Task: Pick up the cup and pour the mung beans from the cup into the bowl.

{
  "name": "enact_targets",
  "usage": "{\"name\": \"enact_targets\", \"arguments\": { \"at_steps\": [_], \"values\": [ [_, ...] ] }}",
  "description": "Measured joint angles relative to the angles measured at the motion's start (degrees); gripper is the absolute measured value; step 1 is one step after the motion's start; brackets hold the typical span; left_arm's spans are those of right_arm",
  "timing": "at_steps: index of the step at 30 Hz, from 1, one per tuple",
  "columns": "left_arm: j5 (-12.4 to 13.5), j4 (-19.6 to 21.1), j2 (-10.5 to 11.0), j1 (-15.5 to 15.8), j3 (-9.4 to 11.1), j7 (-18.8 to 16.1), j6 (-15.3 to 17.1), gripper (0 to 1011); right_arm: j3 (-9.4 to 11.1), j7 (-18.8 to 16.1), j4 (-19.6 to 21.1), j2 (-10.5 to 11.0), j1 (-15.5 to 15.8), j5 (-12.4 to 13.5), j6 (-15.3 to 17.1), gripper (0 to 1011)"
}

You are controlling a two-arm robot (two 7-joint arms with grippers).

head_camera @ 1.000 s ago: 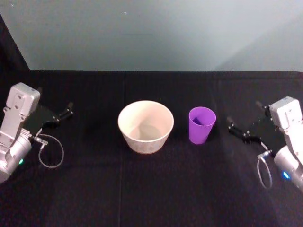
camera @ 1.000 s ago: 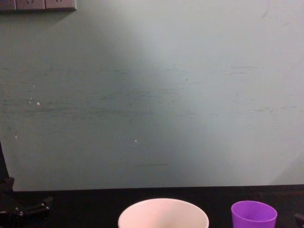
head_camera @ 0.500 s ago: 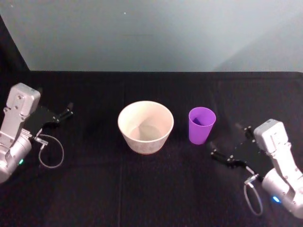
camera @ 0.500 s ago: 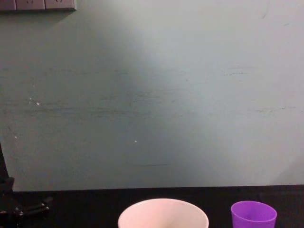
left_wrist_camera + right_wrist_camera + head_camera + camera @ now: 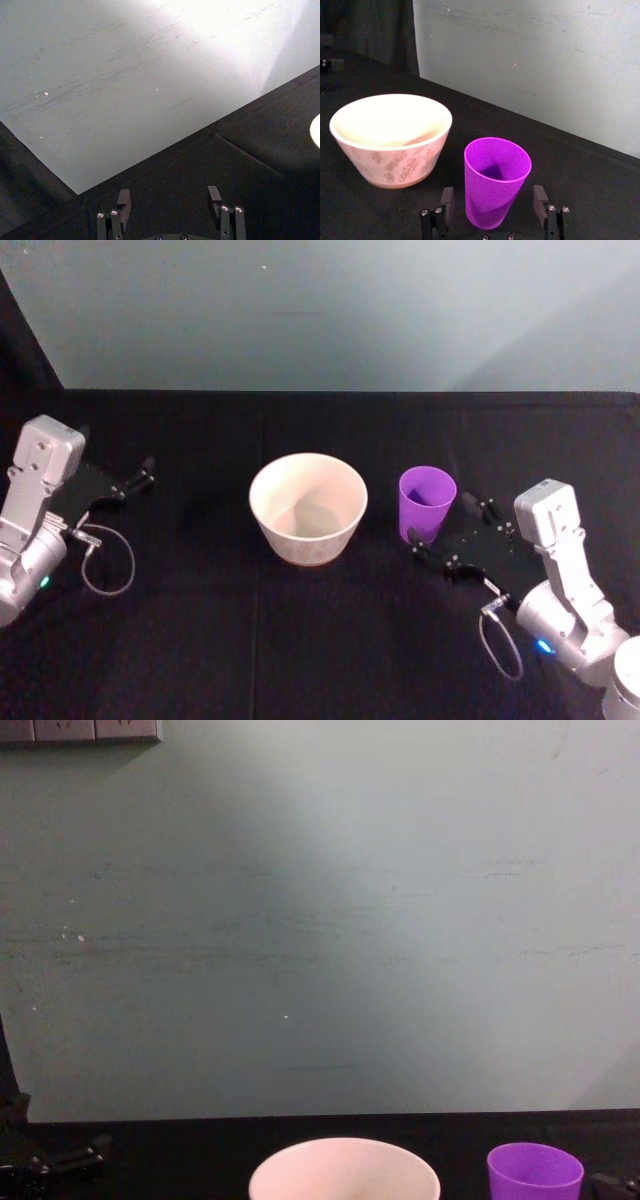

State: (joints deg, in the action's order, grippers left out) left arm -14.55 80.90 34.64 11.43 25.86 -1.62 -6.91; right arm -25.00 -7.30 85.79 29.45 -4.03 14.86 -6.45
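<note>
Two fingers of the right gripper [image 5: 493,201] are spread wide, one on either side of the cup [image 5: 427,503], nothing gripped: set for a side grasp. Cup: upright on the tabletop [image 5: 200,640], just right of the bowl [image 5: 308,508], so pouring likely needs little travel. Left gripper [image 5: 141,474]: parked far left, fingers open, empty.

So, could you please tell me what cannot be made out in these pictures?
Mung beans: the cup's inside is shadowed in the head and right wrist views, contents unclear.
Chest view: the bottom edge cuts off cup and bowl below their rims.
Chest view: right gripper by the cup and parked left gripper are cropped at the bottom corners.
</note>
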Motion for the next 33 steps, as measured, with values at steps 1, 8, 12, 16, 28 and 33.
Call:
{"name": "enact_targets", "arguments": {
  "at_steps": [1, 8, 12, 16, 28, 33],
  "values": [
    [0.0, 0.0, 0.0, 0.0, 0.0, 0.0, 0.0, 1000, 0.1, -0.1, -0.3, -0.3, -0.1, 0.1, -0.2, 1003],
    [0.0, 0.0, 0.0, 0.0, 0.0, 0.0, 0.0, 1000, 1.0, -1.8, -2.9, -3.0, -1.2, 1.2, -1.2, 1003],
    [0.0, 0.0, 0.0, 0.0, 0.0, 0.0, 0.0, 1000, 1.6, -2.6, -3.5, -4.0, -1.5, 1.8, -1.5, 1003],
    [0.0, 0.0, 0.0, 0.0, 0.0, 0.0, 0.0, 1000, 2.0, -3.1, -4.2, -4.8, -2.0, 1.9, -1.4, 1003],
    [0.0, 0.0, 0.0, 0.0, 0.0, 0.0, 0.0, 1000, 3.4, -5.7, -7.1, -7.7, -3.5, 3.0, -0.5, 1003],
    [0.0, 0.0, 0.0, 0.0, 0.0, 0.0, 0.0, 1000, 3.9, -6.0, -7.4, -8.3, -3.6, 2.8, -0.1, 1003]
  ]
}}
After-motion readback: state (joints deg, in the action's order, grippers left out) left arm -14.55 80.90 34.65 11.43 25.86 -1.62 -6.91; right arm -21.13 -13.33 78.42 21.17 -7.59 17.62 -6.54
